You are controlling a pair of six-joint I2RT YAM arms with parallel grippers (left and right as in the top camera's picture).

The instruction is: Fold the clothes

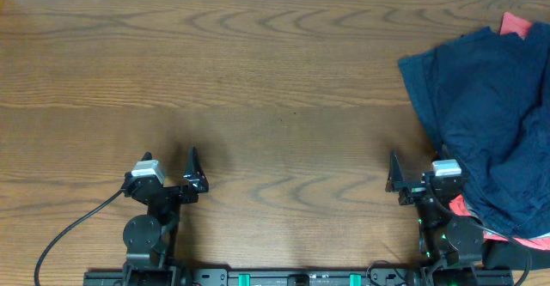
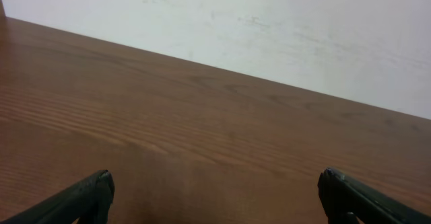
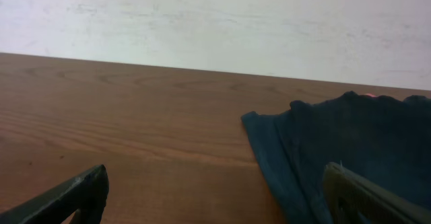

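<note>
- The soft dark navy-blue cloth clothes (image 1: 490,106) are lying in a rumpled heap at the right edge of the brown wood-grain tabletop (image 1: 258,80) and running out of the overhead view. A red-pink cloth piece (image 1: 516,24) is peeking out at the far side and again near the right arm's base.
- The heap is looking light and limp. It is likely going to sag and drape from any held point rather than keep its shape, and the overlapping layers may be dragging one another along. Nothing about it is looking fragile.
- The protruding navy corner (image 1: 406,63) is reaching furthest onto bare wood, so it is probably offering the cleanest pinch on a single layer. The bunched middle is risking a grab of several folds at once.
- The left pincer (image 1: 194,173) is resting released, fingers spread wide and empty, well apart from the clothes.
- The right pincer (image 1: 395,180) is also sitting released and empty, near the heap's left edge and not touching it.
</note>
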